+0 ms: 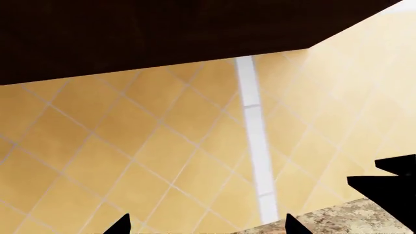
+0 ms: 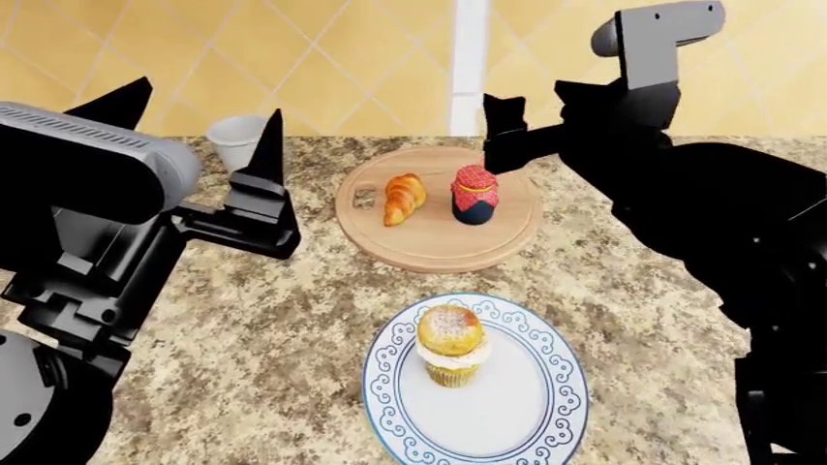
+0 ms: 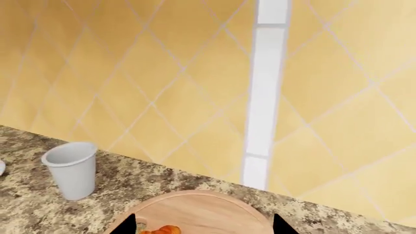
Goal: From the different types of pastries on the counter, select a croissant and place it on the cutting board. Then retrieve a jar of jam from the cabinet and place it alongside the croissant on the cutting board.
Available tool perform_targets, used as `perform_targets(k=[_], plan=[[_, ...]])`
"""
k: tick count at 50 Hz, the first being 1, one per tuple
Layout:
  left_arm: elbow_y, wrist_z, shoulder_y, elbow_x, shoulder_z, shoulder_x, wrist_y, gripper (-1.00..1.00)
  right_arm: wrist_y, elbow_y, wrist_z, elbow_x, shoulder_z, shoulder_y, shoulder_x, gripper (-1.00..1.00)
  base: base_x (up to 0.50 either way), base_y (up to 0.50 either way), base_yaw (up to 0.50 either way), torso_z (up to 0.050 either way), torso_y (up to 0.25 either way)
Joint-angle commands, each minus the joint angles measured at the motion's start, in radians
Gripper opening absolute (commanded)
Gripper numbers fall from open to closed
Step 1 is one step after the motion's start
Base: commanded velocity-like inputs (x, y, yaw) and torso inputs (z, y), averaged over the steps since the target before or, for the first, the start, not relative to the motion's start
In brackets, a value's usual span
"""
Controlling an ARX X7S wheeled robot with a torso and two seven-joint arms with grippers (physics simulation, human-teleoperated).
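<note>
On the cutting board (image 2: 433, 254) the croissant (image 2: 403, 199) lies lengthwise just beside the upright jar of jam (image 2: 474, 194); the right gripper (image 2: 505, 131) hovers above and to the right of the jar, jaws spread and empty, nearer than the open left gripper (image 2: 194, 131)

A pale grey-white cup (image 3: 71, 169) stands upright on the speckled counter (image 3: 39, 204) at the lower left of the frame. At the bottom centre the round cutting board (image 3: 201, 212) shows, with an edge of the croissant (image 3: 162, 230) on it. Yellow diagonal wall tiles (image 3: 130, 73) with a white vertical stripe (image 3: 265, 97) fill the upper part. Two dark fingertips (image 3: 127, 225) show at the bottom edge, apart from each other.
</note>
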Motion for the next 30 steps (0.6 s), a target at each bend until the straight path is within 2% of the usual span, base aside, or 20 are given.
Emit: perform_targets(k=[1, 14, 23, 30], plan=[[0.005, 0.004, 0.047, 0.021, -0.008, -0.018, 0.021, 1.00, 0.055, -0.087, 0.037, 0.069, 0.077, 0.032, 0.063, 1.00, 0.00, 0.00, 0.00, 0.000, 0.078], [0.046, -0.023, 0.246, 0.136, -0.087, -0.101, 0.116, 1.00, 0.135, -0.293, 0.189, 0.253, 0.338, -0.068, 0.227, 1.00, 0.00, 0.00, 0.00, 0.000, 0.006], [0.119, -0.083, 0.388, 0.197, -0.195, -0.160, 0.197, 1.00, 0.119, -0.450, 0.285, 0.373, 0.583, -0.274, 0.308, 1.00, 0.00, 0.00, 0.00, 0.000, 0.000], [0.195, -0.160, 0.507, 0.276, -0.293, -0.190, 0.250, 1.00, 0.075, -0.569, 0.328, 0.422, 0.813, -0.469, 0.324, 1.00, 0.00, 0.00, 0.00, 0.000, 0.000]])
